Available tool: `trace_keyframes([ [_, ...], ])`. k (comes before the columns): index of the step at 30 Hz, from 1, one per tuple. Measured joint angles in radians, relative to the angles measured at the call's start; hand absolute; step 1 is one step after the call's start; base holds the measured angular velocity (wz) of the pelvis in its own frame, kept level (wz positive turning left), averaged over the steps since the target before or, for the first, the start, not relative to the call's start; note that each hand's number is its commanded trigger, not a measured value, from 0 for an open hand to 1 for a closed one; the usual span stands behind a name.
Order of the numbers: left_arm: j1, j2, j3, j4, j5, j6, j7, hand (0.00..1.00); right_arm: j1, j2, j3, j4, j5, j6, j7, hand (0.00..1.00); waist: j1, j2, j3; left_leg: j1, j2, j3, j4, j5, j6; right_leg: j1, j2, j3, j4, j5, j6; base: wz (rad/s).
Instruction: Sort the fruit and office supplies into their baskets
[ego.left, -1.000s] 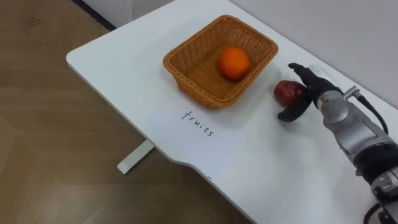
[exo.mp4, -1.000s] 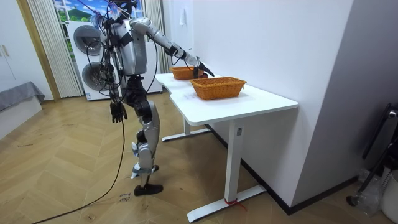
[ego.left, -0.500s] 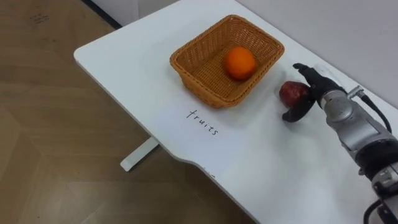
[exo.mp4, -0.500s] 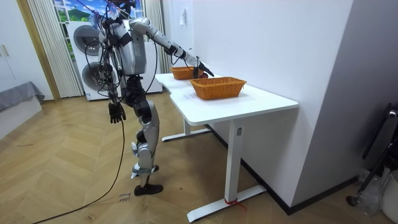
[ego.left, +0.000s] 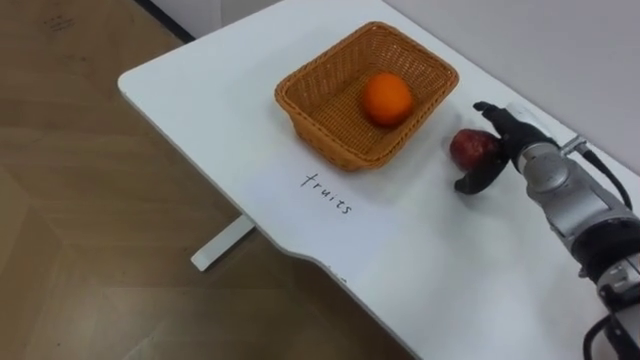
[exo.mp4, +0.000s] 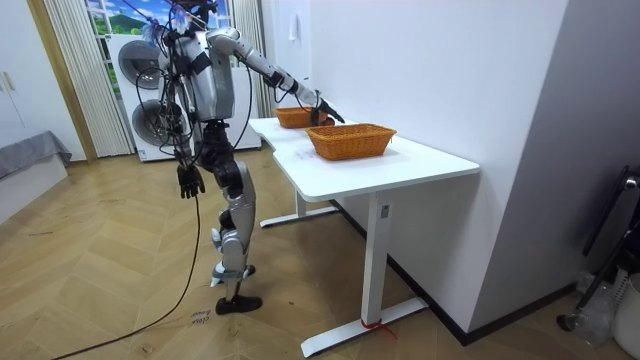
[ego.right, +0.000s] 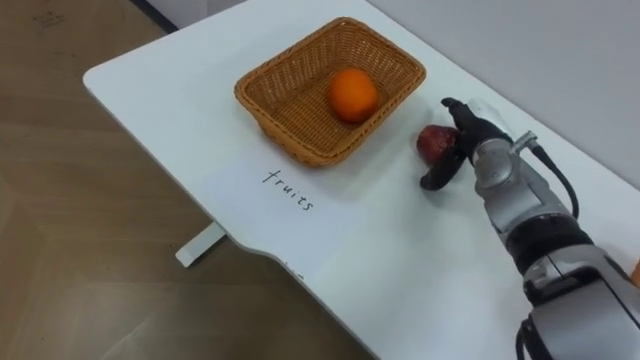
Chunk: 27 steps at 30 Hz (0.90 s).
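Item 1, left hand (exo.mp4: 187, 180): hanging down at the robot's side in the room view, well apart from the work; how it is set cannot be told.

Item 2, surface (ego.left: 200, 100): white, carrying every item below. The robot is standing at its edge and reaching its right arm out over it.

Item 3, handwritten label (ego.left: 325, 193): lying on the surface just in front of the basket.

Item 4, basket (ego.left: 335, 148): wicker, rectangular, standing upright to the left of the apple.

Item 5, orange (ego.left: 386, 98): sitting inside the basket, toward its far right corner.

Item 6, apple (ego.left: 473, 147): dark red, sitting outside the basket just beside its right wall, not yet sorted.

Item 7, right hand (ego.left: 508, 140): wide open round the apple from the right, with the fingers reaching past the far side and the thumb lying low at the near side. The fruit is resting on the surface.

Item 8, second basket (exo.mp4: 350, 142): standing on the robot's right, nearer the room camera.

Hazards, as judged:
- The hand is still to close on a smooth, round fruit. A squeeze off centre could be popping the apple out leftward against the wicker, or sending it rolling toward the near edge.
- A low carry could be catching the basket's right rim and shoving or tipping the basket.
- A release from too high could be landing the apple on the orange and bouncing one of them out
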<state>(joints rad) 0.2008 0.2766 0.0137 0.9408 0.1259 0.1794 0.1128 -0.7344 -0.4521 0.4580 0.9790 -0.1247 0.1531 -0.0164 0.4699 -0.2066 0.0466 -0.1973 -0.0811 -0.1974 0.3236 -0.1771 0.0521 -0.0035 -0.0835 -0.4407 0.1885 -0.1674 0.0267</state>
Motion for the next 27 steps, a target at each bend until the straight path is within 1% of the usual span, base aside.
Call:
trace_keyframes([
  [6, -0.005, 0.006, 0.001, 0.001, 0.0, 0.0, -0.01, 0.0, -0.03, -0.001, 0.003, 0.048, 0.016, -0.001, 0.045, 0.0, 0.01, 0.002, 0.0014, -0.004, 0.0, 0.0, 0.002, 0.0, 0.0, -0.011, -0.001, 0.002, 0.007, 0.002, -0.001, 0.0],
  [8, -0.009, 0.008, -0.009, 0.0, 0.0, 0.0, -0.009, 0.0, -0.032, -0.004, 0.002, 0.058, 0.04, -0.002, 0.057, 0.0, 0.011, 0.005, 0.0035, -0.009, 0.001, 0.0, 0.004, -0.001, 0.0, -0.018, -0.003, 0.0, 0.017, 0.002, -0.001, 0.0],
  [9, -0.012, 0.009, -0.018, -0.002, 0.0, 0.0, -0.008, 0.0, -0.034, -0.008, 0.002, 0.058, 0.045, -0.002, 0.063, 0.0, 0.011, 0.005, 0.0034, -0.018, 0.001, 0.0, 0.007, -0.004, -0.005, -0.027, -0.003, -0.001, 0.018, 0.002, -0.001, -0.06],
  [13, -0.018, 0.01, -0.027, -0.008, 0.001, 0.0, -0.007, 0.0, -0.052, -0.013, 0.0, 0.07, 0.045, -0.002, 0.065, 0.0, 0.008, 0.006, 0.004, -0.04, 0.003, 0.0, 0.018, 0.0, -0.008, -0.053, -0.001, -0.004, 0.02, 0.007, -0.009, -0.03],
  [23, -0.017, 0.011, -0.04, -0.008, 0.0, 0.002, -0.007, 0.0, -0.058, -0.018, 0.0, 0.069, 0.045, 0.0, 0.085, 0.0, 0.009, 0.007, 0.0045, -0.055, 0.008, 0.0, 0.023, 0.001, -0.011, -0.071, -0.001, -0.009, 0.034, 0.01, -0.013, 0.0],
  [24, -0.017, 0.011, -0.04, -0.008, 0.0, 0.002, -0.007, 0.0, -0.058, -0.018, 0.0, 0.069, 0.045, 0.0, 0.086, 0.11, 0.009, 0.007, 0.0045, -0.056, 0.008, 0.0, 0.023, 0.001, -0.011, -0.071, -0.001, -0.011, 0.034, 0.01, -0.014, 0.0],
  [25, -0.017, 0.011, -0.04, -0.008, 0.0, 0.002, -0.007, 0.0, -0.058, -0.018, 0.0, 0.069, 0.045, 0.0, 0.086, 0.49, 0.009, 0.007, 0.0046, -0.056, 0.009, 0.0, 0.023, 0.001, -0.011, -0.071, -0.001, -0.014, 0.034, 0.01, -0.014, 0.0],
  [26, -0.017, 0.011, -0.04, -0.008, 0.0, 0.002, -0.007, 0.0, -0.058, -0.018, 0.0, 0.069, 0.045, 0.0, 0.086, 0.58, 0.009, 0.007, 0.0046, -0.056, 0.009, 0.0, 0.023, 0.001, -0.011, -0.071, -0.001, -0.016, 0.034, 0.01, -0.014, 0.0],
  [27, -0.017, 0.011, -0.04, -0.008, 0.0, 0.002, -0.007, 0.0, -0.058, -0.018, 0.0, 0.069, 0.045, 0.0, 0.086, 0.81, 0.009, 0.007, 0.0046, -0.056, 0.01, 0.0, 0.023, 0.001, -0.011, -0.071, -0.001, -0.019, 0.034, 0.011, -0.015, 0.0],
])
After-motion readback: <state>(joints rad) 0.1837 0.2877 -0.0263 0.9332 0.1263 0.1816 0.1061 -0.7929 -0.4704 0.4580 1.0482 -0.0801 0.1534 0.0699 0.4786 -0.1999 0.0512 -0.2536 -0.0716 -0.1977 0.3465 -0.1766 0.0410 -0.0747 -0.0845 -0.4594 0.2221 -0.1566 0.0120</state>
